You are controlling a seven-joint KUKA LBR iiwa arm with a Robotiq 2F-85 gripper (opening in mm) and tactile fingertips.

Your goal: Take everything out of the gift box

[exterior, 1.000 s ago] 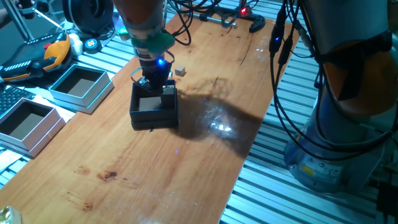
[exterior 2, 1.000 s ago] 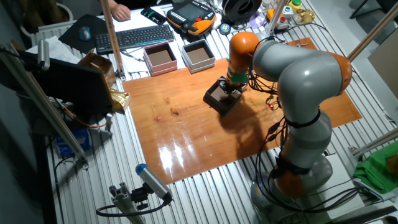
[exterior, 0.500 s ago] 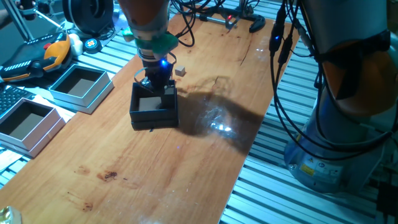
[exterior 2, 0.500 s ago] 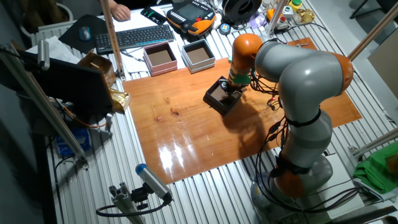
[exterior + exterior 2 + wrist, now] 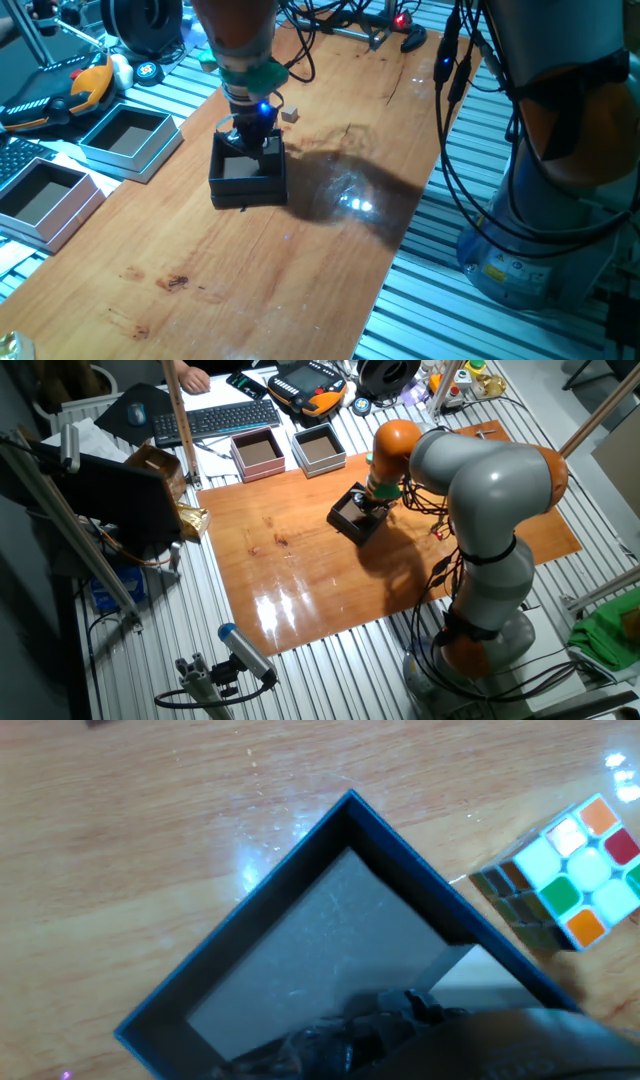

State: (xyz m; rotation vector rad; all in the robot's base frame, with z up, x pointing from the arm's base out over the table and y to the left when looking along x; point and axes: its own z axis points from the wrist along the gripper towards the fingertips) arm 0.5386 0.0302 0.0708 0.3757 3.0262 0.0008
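The black gift box [image 5: 246,178] stands on the wooden table, also in the other fixed view [image 5: 352,517]. My gripper [image 5: 256,137] reaches down at the box's far wall. In the hand view its dark fingers [image 5: 395,1020] fill the bottom edge, and I cannot tell whether they are open or shut. The box's grey floor [image 5: 320,950] looks bare, except for a pale patch [image 5: 478,970] in its right corner, perhaps the beige block, half hidden. The puzzle cube [image 5: 572,870] lies on the table outside the box. A small cube [image 5: 290,115] shows beyond the box.
Two light-blue boxes with brown insides [image 5: 128,140] [image 5: 42,198] stand at the table's left edge. A keyboard [image 5: 215,420] and a teach pendant [image 5: 305,380] lie behind. Cables hang near the robot base [image 5: 560,200] on the right.
The hand has moved slightly lower. The box and the small cube beyond it have stayed in place.
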